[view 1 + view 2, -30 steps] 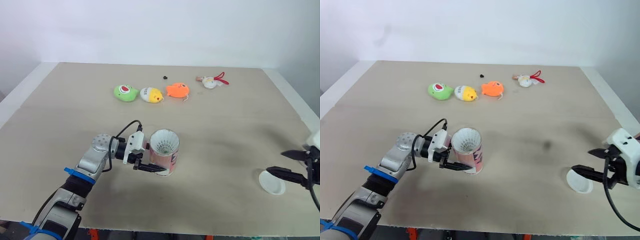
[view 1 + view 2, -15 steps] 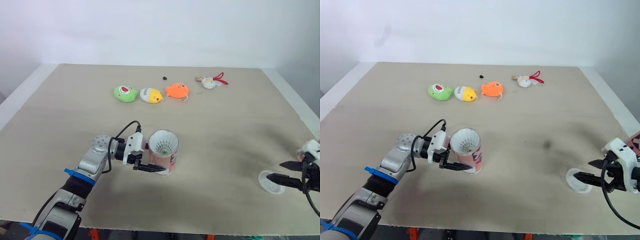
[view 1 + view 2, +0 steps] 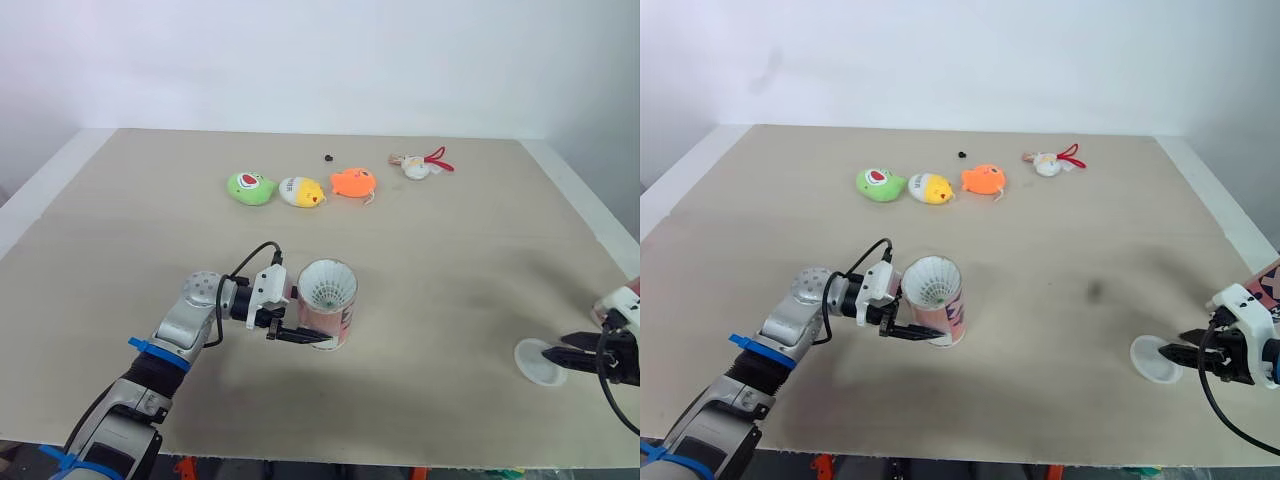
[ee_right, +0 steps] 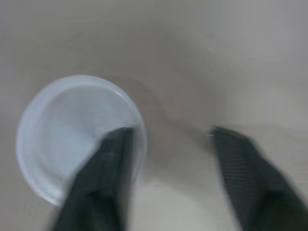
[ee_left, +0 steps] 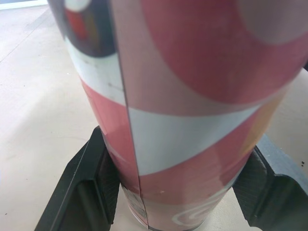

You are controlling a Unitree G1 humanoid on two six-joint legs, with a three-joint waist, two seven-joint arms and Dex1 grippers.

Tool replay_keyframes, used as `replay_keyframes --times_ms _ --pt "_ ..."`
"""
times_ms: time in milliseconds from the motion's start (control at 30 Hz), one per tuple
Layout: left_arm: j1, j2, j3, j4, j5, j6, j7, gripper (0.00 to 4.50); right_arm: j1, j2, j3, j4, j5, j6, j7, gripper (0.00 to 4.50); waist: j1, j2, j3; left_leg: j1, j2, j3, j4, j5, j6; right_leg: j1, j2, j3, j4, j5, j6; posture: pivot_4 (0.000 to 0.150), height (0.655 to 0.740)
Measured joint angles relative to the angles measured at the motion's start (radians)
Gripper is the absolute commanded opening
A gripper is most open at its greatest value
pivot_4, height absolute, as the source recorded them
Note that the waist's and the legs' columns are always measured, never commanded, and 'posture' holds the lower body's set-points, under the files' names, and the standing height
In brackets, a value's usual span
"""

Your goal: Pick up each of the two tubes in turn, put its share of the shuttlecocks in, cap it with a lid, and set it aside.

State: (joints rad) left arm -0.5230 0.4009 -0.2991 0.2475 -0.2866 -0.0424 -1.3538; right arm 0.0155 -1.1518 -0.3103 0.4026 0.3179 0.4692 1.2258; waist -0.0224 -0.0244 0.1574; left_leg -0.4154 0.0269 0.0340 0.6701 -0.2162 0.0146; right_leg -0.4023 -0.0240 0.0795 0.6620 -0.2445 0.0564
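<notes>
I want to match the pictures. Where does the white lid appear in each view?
Left eye view: white lid at lower right, on the table near its front edge.
Right eye view: lid at lower right too.
Right wrist view: lid under one finger.
Left wrist view: the tube, seen close.
Shared landmark: the right claw, straddling the lid's rim.

Beige table (image 3: 480,250) – plain white wall (image 3: 320,60) behind.

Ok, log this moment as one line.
left gripper: shut on tube | right gripper: open, straddling lid rim | tube: upright, shuttlecock inside, uncapped
</notes>
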Motion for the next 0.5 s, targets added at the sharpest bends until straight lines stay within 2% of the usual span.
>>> replay_keyframes --times_ms 67,100,367,500 --pt "0.000 0.001 0.000 -0.003 0.000 0.002 0.000 2.75 0.000 0.000 0.000 0.003 0.001 -0.003 0.021 0.30 0.000 0.000 0.000 0.000 0.000 0.000 -0.001 0.000 0.000 0.000 0.001 0.000 0.000 0.000 -0.001 0.150 0.7400" --pt "0.000 0.001 0.000 -0.004 0.001 0.003 0.001 2.75 0.000 0.000 0.001 0.002 0.002 -0.005 0.038 0.08 0.000 0.000 0.000 0.000 0.000 0.000 -0.001 0.000 0.000 0.000 0.001 0.000 0.000 0.000 -0.001 0.150 0.7400" --pt "0.000 0.004 0.001 -0.005 0.001 0.006 0.006 2.75 -0.017 0.000 0.027 -0.053 0.002 -0.001 0.075 0.08 -0.001 0.001 0.000 0.001 0.000 0.002 0.000 0.000 0.000 -0.001 0.000 0.002 0.000 0.001 0.000 0.150 0.7400" --pt "-0.001 0.004 0.001 -0.005 0.001 0.006 0.007 2.75 -0.043 -0.001 0.037 -0.181 0.035 0.038 0.107 0.08 -0.001 0.002 0.000 0.000 0.000 0.003 -0.001 0.000 0.000 -0.002 0.000 0.004 0.000 0.001 0.001 0.150 0.7400"
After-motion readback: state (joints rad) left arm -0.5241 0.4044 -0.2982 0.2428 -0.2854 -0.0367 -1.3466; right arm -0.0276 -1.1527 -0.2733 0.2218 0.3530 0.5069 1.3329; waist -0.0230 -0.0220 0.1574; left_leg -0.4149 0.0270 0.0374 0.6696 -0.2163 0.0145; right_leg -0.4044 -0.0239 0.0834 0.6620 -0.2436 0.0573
